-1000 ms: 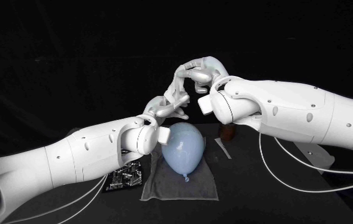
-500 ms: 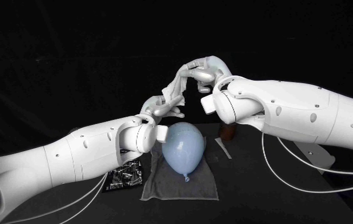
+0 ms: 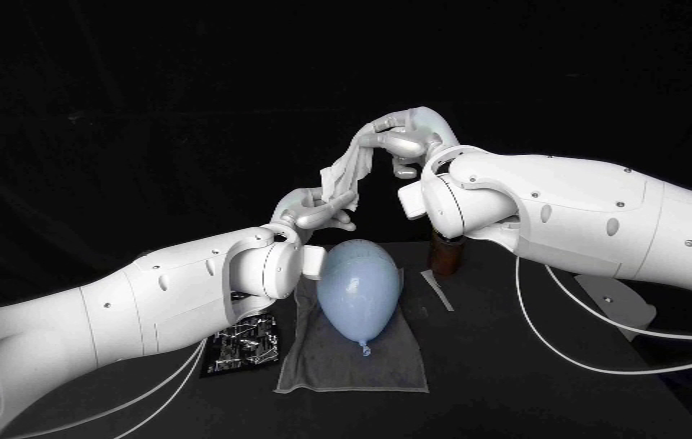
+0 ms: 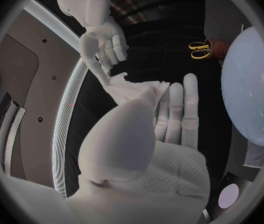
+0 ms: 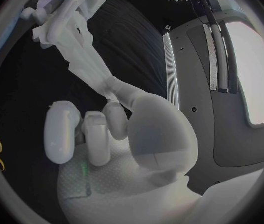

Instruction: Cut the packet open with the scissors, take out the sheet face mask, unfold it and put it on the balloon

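**Sheet face mask held above the balloon, mid-unfolding.** On the black counter (image 3: 505, 409) a pale blue balloon (image 3: 358, 284) lies on a grey cloth (image 3: 353, 369), knot towards the near edge. Above and beyond it, off the counter, the sheet face mask (image 3: 343, 171) hangs as a narrow, twisted white band between the two robot hands, its layers not yet opened out.

*Handling.* The mask appears thin, limp and light, and probably damp, so it is likely to cling to itself and to the fingers and to tear if pulled hard along its length. It is best taken at opposite free edges or corners and drawn gently sideways. A grip on the bunched middle would only keep the folds shut. The balloon is light and free to roll, so the mask should be laid on it, not pressed.

*Pose.* The left robot hand (image 3: 310, 211) is low and nearer, just above the far end of the balloon. It pinches the lower end of the mask between thumb and fingers (image 4: 176, 109), which lie extended. The right robot hand (image 3: 401, 141) is raised higher, farther and to the right, its fingers curled and clamped on the upper end. The band slants up from left to right.

*Other items.* The opened packet (image 3: 242, 344) lies on the near left by the cloth. The yellow-handled scissors (image 4: 199, 50) stand in a brown holder (image 3: 449, 255) right of the balloon.
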### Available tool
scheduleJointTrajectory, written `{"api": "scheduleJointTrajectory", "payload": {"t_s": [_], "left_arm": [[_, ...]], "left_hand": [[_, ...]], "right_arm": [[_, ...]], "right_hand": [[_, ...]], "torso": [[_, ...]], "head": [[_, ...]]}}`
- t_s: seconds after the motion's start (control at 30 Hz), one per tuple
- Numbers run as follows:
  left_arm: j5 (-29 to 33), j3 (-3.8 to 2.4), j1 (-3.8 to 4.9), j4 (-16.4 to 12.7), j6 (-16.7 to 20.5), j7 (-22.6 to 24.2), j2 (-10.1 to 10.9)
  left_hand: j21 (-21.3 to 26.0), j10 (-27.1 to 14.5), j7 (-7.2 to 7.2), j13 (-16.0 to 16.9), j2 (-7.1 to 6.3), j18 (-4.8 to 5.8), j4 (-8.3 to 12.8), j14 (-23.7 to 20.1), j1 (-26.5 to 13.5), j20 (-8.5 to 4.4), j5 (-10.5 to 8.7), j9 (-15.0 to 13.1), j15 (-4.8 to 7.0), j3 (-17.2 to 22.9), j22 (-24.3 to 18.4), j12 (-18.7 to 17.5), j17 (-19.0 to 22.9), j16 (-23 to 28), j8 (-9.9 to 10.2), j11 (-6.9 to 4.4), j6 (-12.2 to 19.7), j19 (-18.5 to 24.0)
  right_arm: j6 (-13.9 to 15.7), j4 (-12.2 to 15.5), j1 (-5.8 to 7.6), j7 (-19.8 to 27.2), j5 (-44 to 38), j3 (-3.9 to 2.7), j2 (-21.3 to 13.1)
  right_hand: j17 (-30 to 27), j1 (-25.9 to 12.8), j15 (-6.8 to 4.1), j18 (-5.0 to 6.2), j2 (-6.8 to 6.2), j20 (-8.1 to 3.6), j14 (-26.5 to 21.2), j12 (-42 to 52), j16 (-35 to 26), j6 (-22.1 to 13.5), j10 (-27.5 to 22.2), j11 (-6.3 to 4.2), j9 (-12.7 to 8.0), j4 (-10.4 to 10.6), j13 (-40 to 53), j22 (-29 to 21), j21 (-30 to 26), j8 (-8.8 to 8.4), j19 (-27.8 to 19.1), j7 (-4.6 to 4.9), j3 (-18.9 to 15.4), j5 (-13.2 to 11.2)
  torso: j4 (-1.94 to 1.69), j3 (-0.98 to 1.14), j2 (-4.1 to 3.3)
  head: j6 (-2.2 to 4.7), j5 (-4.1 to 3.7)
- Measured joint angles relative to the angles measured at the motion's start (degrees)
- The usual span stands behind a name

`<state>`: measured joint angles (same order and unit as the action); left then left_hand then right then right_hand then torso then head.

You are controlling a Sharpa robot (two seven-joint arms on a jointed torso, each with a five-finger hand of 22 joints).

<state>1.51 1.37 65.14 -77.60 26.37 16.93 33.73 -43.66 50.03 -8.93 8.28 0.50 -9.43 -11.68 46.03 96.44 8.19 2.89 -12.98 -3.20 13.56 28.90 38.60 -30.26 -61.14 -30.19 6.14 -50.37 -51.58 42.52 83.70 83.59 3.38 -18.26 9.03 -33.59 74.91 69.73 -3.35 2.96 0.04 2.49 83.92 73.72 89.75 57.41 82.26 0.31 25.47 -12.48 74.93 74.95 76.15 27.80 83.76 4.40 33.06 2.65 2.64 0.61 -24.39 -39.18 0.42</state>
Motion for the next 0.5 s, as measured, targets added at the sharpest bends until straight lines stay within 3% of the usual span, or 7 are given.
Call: {"api": "scheduleJointTrajectory", "payload": {"t_s": [0.1,0.5], "left_arm": [[-0.2,0.01,0.0,0.0,-0.7,-0.3,0.1],[-1.1,0.01,0.0,0.1,-3.2,-1.3,0.6]], "left_hand": [[-0.3,0.3,0.12,0.0,-0.63,-0.31,1.3,0.1,-1.5,0.21,0.0,0.0,-0.07,1.8,0.3,0.1,0.0,-0.5,0.0,-0.3,-0.5,0.2],[-0.4,0.6,0.14,0.2,-0.91,-0.31,1.9,0.3,-3.1,0.42,0.0,-0.1,0.11,2.8,0.5,0.3,-0.4,-1.6,0.1,-0.59,-0.5,0.4]], "right_arm": [[0.0,-0.4,0.0,0.1,0.0,-0.03,0.0],[0.0,-0.9,-0.01,0.5,-0.2,-0.35,-0.5]], "right_hand": [[0.0,0.0,0.0,0.0,0.0,0.08,0.0,0.0,0.0,0.0,0.0,0.0,0.0,0.0,0.0,0.0,0.0,0.0,-0.1,0.0,0.0,0.0],[0.0,-0.1,0.01,0.0,-0.08,0.09,0.0,0.3,0.0,-0.1,0.0,0.02,0.0,0.0,0.0,0.0,0.0,-0.12,-0.1,0.05,0.1,0.0]], "torso": [[0.0,-0.01,-0.02],[0.02,-0.01,-0.02]], "head": [[-0.04,-0.08],[-0.17,-0.3]]}}
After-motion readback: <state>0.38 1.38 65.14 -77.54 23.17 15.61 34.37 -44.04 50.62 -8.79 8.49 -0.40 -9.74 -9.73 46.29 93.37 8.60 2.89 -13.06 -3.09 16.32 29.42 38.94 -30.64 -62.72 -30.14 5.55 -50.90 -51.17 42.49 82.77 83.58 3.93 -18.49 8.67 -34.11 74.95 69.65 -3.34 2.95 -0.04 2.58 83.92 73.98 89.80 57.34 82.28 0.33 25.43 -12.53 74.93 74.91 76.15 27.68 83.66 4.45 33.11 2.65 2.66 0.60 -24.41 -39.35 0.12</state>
